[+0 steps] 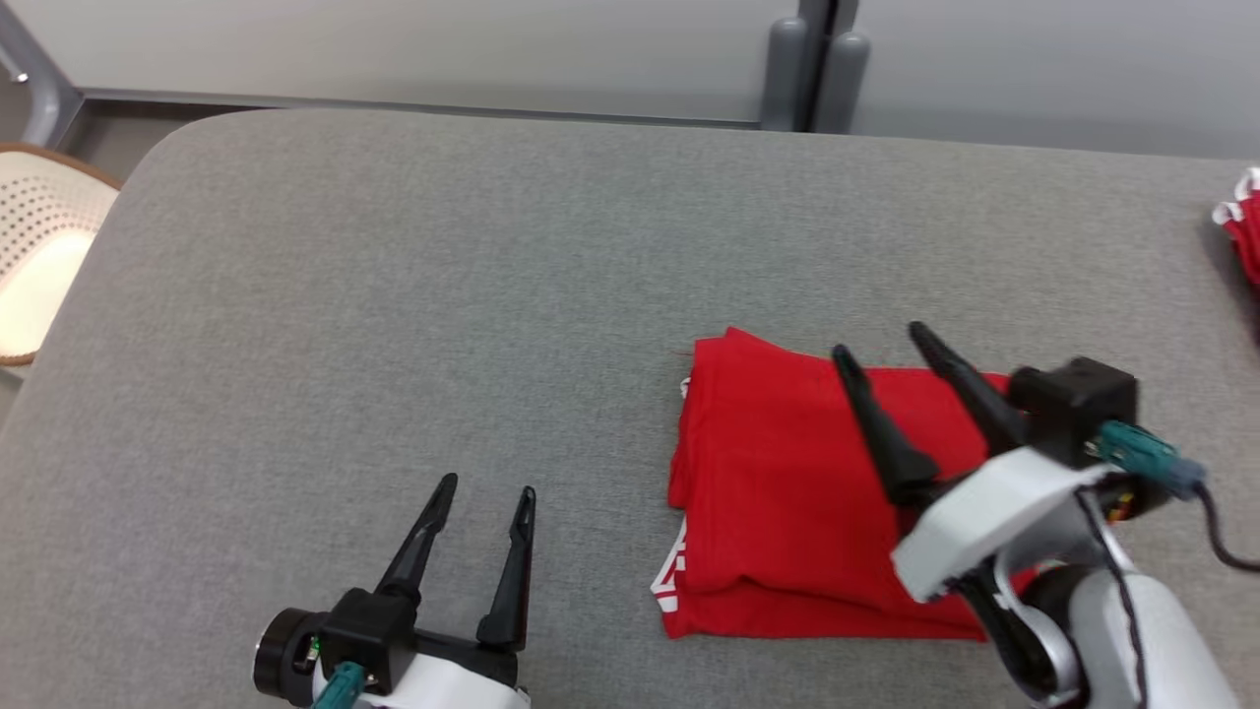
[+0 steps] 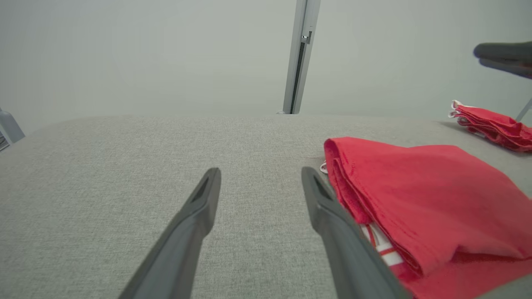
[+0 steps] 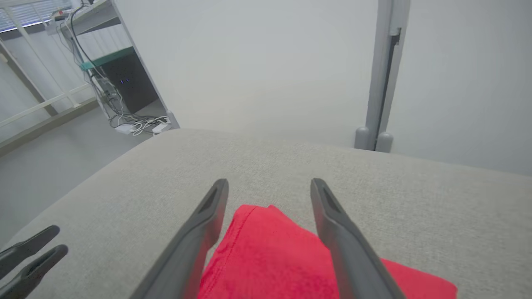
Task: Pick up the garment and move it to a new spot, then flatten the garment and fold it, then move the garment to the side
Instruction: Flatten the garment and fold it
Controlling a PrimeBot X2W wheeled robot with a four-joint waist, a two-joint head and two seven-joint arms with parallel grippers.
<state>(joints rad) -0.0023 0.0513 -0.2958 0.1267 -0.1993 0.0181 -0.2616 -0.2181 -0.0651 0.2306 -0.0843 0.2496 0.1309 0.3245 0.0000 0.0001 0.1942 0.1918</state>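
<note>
The folded red garment (image 1: 787, 492) lies flat on the grey desk (image 1: 394, 295), toward four o'clock from its middle, with white trim peeking out at its near left corner. The right claw (image 1: 879, 342) is over it, spread wide and gripping nothing. The left claw (image 1: 488, 485), at seven o'clock, is spread wide too and empty. A second red cloth (image 1: 1245, 226) sits at the desk's two o'clock edge, well apart.

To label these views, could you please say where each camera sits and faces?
Head: above, looking down at the grey table and folded red garment; left hand and right hand show.
Left wrist: along the left hand, across the table toward the wall.
Right wrist: along the right hand, above the garment.
Shared: all see the garment.
</note>
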